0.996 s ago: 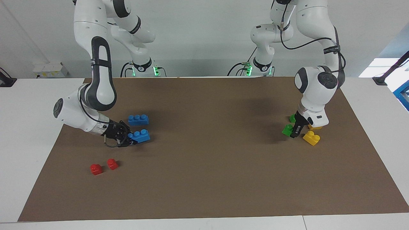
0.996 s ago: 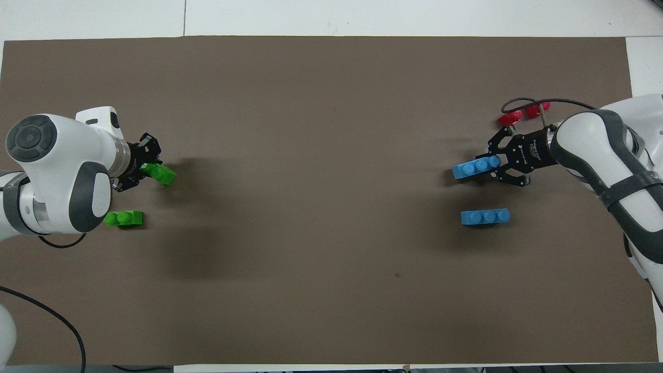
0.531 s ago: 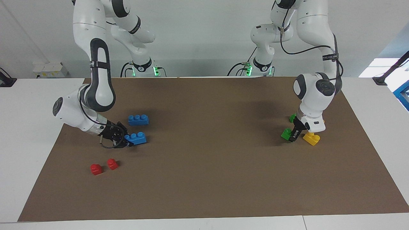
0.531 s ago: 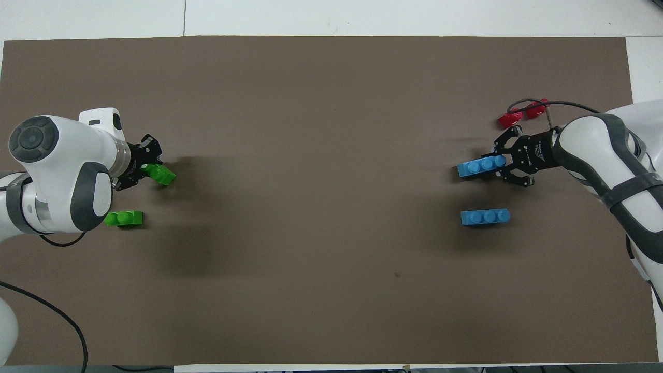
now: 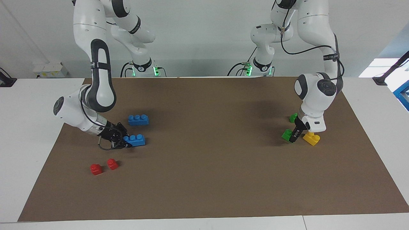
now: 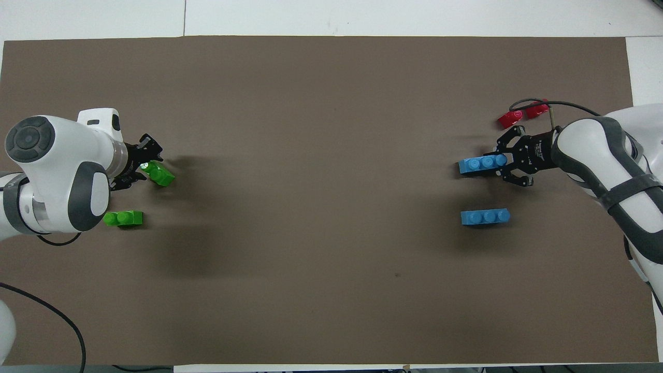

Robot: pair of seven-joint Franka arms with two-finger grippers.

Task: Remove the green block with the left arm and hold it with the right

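My left gripper is low over the brown mat at the left arm's end of the table. It is opening around one end of a green block, which sits tilted on the mat; the block also shows in the overhead view beside the left gripper. A second green block lies loose, nearer to the robots. My right gripper is shut on the end of a blue three-stud brick, held level at the mat at the right arm's end.
A second blue brick lies nearer to the robots than the held one. Two red blocks lie farther out. A yellow block sits beside the left gripper. The mat covers the table.
The left gripper has begun to open around the green block. The right gripper has drawn the blue brick slightly back toward the right arm's end and levelled it.
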